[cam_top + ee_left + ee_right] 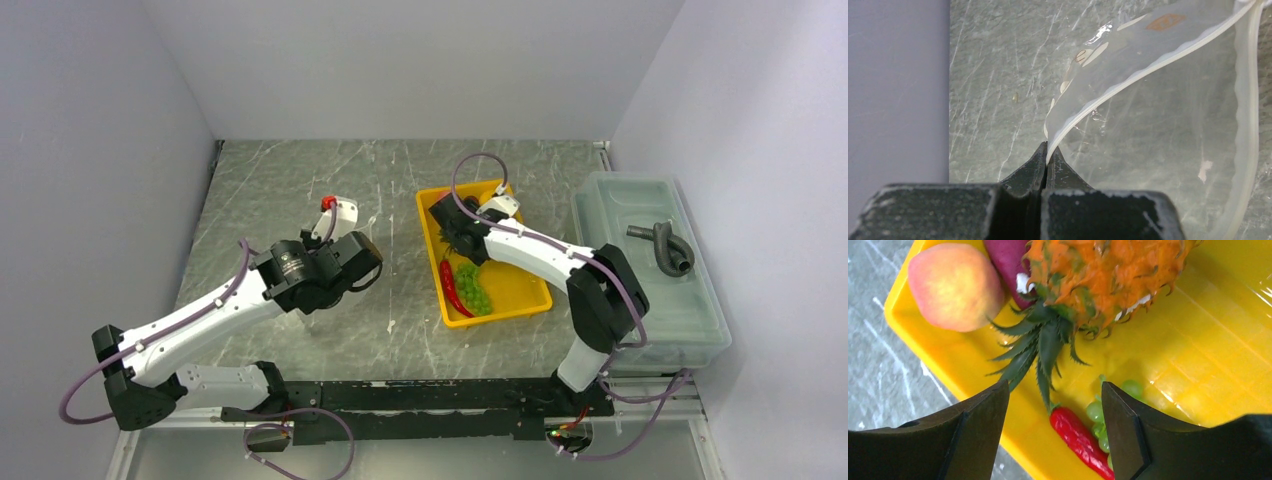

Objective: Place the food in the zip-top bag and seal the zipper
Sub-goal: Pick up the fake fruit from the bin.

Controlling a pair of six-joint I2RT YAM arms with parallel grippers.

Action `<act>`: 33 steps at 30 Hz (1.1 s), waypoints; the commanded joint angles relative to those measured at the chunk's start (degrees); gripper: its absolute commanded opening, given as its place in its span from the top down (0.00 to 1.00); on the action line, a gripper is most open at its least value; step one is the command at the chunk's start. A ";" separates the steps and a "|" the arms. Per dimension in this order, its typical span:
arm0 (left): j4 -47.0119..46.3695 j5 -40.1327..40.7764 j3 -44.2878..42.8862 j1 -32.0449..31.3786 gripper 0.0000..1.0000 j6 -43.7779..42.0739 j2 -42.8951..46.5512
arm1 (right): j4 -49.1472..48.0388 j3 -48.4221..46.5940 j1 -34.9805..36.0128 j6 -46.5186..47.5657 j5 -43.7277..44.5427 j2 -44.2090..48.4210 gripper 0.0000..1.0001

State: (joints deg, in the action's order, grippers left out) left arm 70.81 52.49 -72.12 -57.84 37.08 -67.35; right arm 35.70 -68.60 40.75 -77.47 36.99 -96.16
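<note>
My left gripper (pixel 1047 150) is shut on the pale zipper strip (pixel 1128 82) of the clear zip-top bag (pixel 1168 150), whose mouth gapes open above the table. In the top view the left gripper (pixel 336 210) is left of the yellow tray (pixel 520 290). My right gripper (pixel 1055 390) is open and empty, hovering over the tray (pixel 1198 365). Below it lie the peach (pixel 955 287), the purple eggplant piece (pixel 1008 265), the orange pineapple (pixel 1108 275), the red chilli (pixel 1078 437) and the green grapes (pixel 1095 412). The pear is hidden.
A translucent lidded bin (pixel 690 320) stands at the right edge with a grey hose-like piece (pixel 665 245) on it. Walls close in at the left, back and right. The right arm (pixel 530 255) reaches across the tray.
</note>
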 commanded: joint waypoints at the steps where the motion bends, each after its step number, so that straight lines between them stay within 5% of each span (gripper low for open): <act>1: -2.48 -1.16 0.68 -0.08 1.00 -1.02 1.95 | -1.05 -3.13 -1.57 -2.16 0.72 -2.35 0.29; 22: -3.84 -4.28 1.22 -0.08 1.00 -2.20 0.60 | 1.35 -10.27 -3.87 -7.61 0.89 -14.14 0.30; 33: -3.71 -4.32 1.35 -0.10 1.00 -2.40 0.67 | 1.57 -9.65 -5.13 -8.40 0.69 -16.74 0.47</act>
State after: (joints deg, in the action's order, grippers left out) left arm 68.07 47.81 -70.61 -57.84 35.09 -66.94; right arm 36.38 -77.14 36.51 -84.68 36.80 -112.29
